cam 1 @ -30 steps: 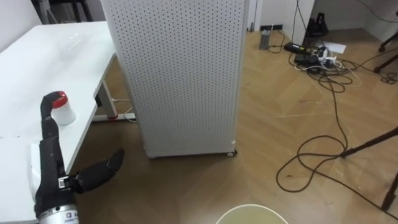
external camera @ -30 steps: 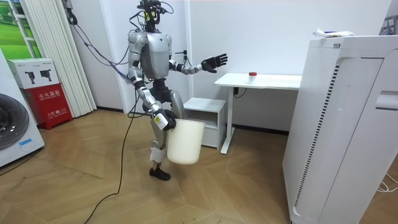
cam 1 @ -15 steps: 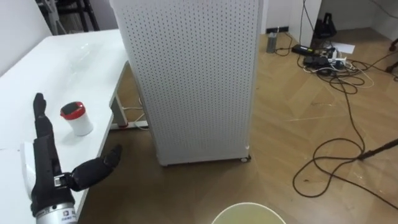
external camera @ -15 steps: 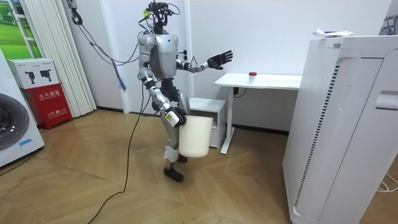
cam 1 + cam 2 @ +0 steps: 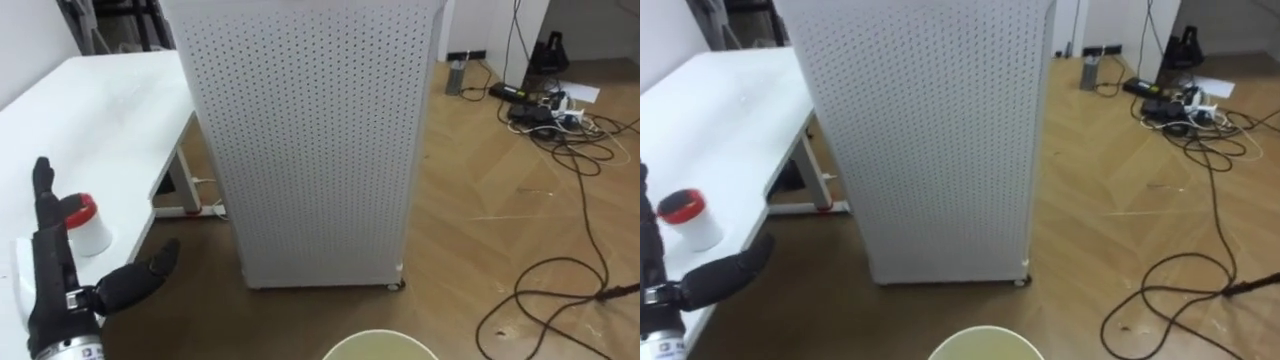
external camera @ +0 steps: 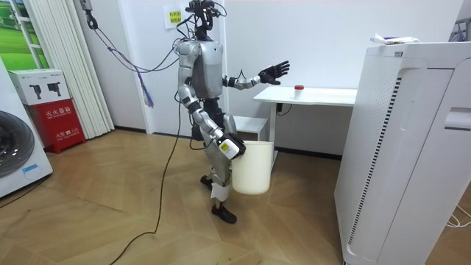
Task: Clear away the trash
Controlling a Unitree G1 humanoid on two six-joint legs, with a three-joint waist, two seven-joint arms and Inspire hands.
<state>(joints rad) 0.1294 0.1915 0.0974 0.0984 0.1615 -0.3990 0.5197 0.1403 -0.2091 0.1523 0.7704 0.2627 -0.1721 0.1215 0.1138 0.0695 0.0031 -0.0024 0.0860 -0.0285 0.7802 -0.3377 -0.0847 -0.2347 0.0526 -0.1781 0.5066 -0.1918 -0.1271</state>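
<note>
A small white cup with a red lid (image 5: 88,225) stands on the white desk (image 5: 110,110), near its front edge. My left hand (image 5: 60,285) is held out open just in front of the cup, fingers straight, thumb spread over the desk's edge. In the room view the left hand (image 6: 272,73) reaches toward the desk (image 6: 324,94), short of the cup (image 6: 298,89). My right hand (image 6: 232,147) hangs low, shut on the rim of a cream bucket (image 6: 252,168). The bucket's rim (image 5: 380,345) shows at the bottom of the eye view.
A tall white perforated cabinet (image 5: 310,140) stands right of the desk, close ahead. Cables and a power strip (image 5: 550,105) lie on the wooden floor to the right. A low white cabinet (image 6: 246,125) sits under the desk's near end.
The robot has walked toward the desk with the bucket in its right hand. The eye view shifted with it; the left hand stays open near the cup.
</note>
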